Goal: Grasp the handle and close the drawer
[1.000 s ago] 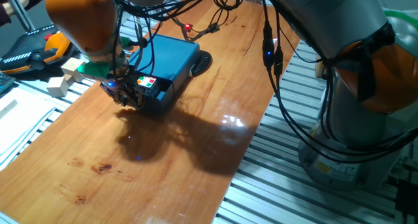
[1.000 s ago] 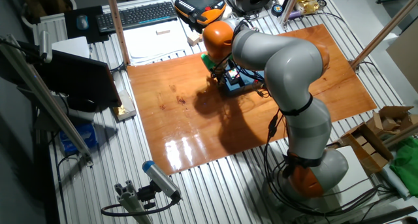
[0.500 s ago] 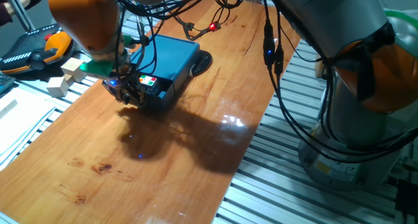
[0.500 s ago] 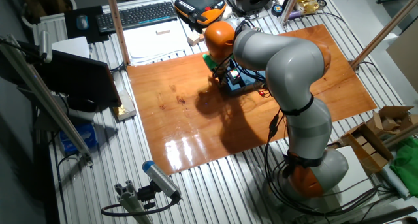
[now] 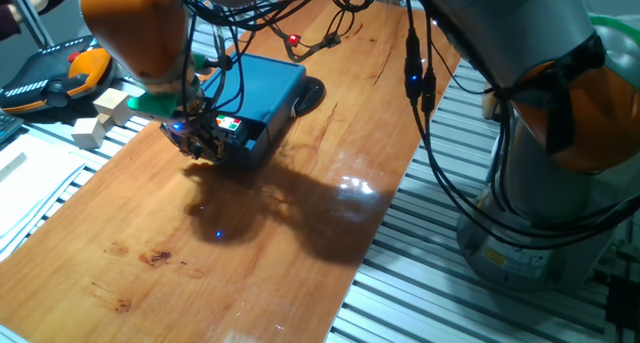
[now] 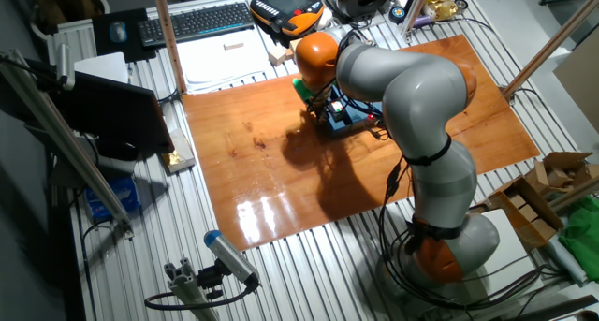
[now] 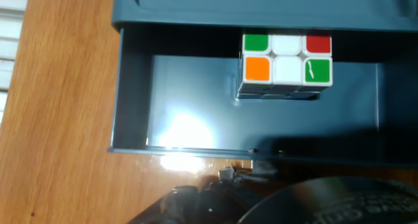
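The drawer (image 7: 183, 106) is a dark blue tray that stands pulled out of the brighter blue box casing (image 5: 262, 83) toward the table's left edge. A multicoloured puzzle cube (image 7: 287, 61) lies at the back of the tray, against the casing. My gripper (image 5: 200, 145) is pressed to the drawer's front panel (image 7: 183, 149), and its dark fingers fill the bottom of the hand view. The handle is almost fully hidden between those fingers, which look shut on it. From the other side, my gripper (image 6: 321, 116) sits at the drawer's front.
Pale wooden blocks (image 5: 100, 118) and an orange-and-black teach pendant (image 5: 50, 78) lie just past the table's left edge. A black round object (image 5: 308, 93) sits beside the box. Loose cables (image 5: 300, 43) with a red light hang over the box.
My gripper has moved a little toward the box casing. The drawer front and the cube have gone with it, so the drawer sticks out slightly less.
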{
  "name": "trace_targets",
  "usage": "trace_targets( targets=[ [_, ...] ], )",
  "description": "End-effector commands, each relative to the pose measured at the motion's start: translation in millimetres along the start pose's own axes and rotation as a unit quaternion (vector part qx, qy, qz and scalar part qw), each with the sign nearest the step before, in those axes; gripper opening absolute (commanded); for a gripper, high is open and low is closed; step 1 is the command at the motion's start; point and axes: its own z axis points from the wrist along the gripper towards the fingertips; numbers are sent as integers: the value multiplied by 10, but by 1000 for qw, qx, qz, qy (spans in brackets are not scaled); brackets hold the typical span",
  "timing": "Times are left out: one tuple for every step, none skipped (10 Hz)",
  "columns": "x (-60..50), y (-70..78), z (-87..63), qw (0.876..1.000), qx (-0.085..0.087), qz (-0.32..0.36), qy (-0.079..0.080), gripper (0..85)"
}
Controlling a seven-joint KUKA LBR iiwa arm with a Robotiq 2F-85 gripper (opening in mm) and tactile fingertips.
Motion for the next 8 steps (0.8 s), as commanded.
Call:
trace_targets(
  targets=[
    [-6,0,-2,1000,1,3,0,20],
    [-15,-5,3,1000,1,4,2,20],
    [-27,-15,13,1000,1,2,4,20],
    [-40,-22,16,1000,0,0,5,20],
    [-51,-23,12,1000,0,-2,5,20],
    [-63,-25,8,1000,1,-4,6,20],
    [-72,-31,10,1000,2,-5,8,20],
    [-79,-36,13,1000,2,-5,8,20]
  ],
)
